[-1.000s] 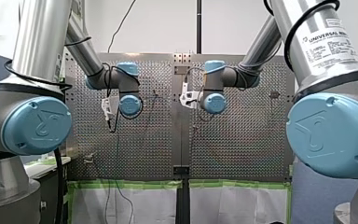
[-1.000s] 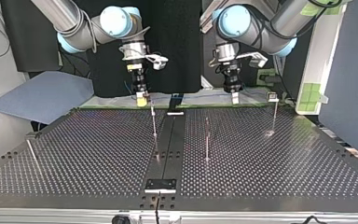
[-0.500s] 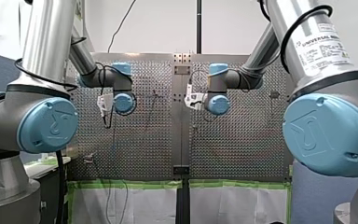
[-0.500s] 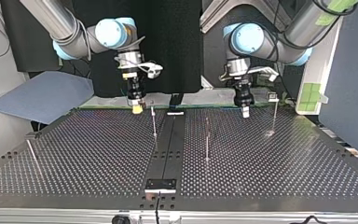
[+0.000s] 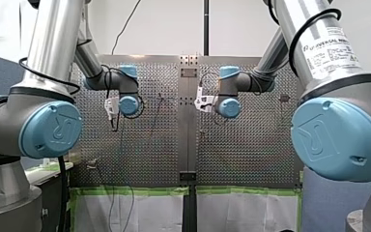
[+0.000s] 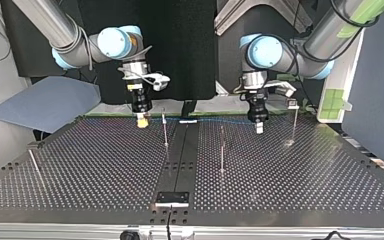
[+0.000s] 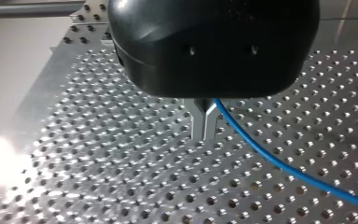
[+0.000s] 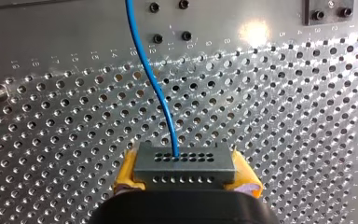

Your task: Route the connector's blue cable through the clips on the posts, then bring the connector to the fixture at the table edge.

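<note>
In the right wrist view my right gripper (image 8: 186, 175) is shut on a grey connector (image 8: 185, 163), held between its yellow pads (image 8: 127, 176). A blue cable (image 8: 161, 98) leaves the connector's face and runs ahead over the perforated plate. In the left wrist view my left gripper (image 7: 204, 133) has its metal fingers shut on the blue cable (image 7: 279, 163), which trails off to one side. In the top view my right gripper (image 6: 141, 121) is at the left and my left gripper (image 6: 259, 128) at the right. Both are low over the table's far edge, with the cable (image 6: 205, 120) stretched between them.
Thin posts stand on the perforated table (image 6: 300, 175): one (image 6: 165, 131) close to my right gripper, one (image 6: 222, 152) mid-table, one (image 6: 294, 124) beside my left gripper, one (image 6: 34, 162) far left. A dark fixture (image 6: 172, 198) sits at the near edge.
In the top view both grippers have come down and nearer over the table's far edge. The right one has drifted left. The blue cable now shows as a taut line between them.
</note>
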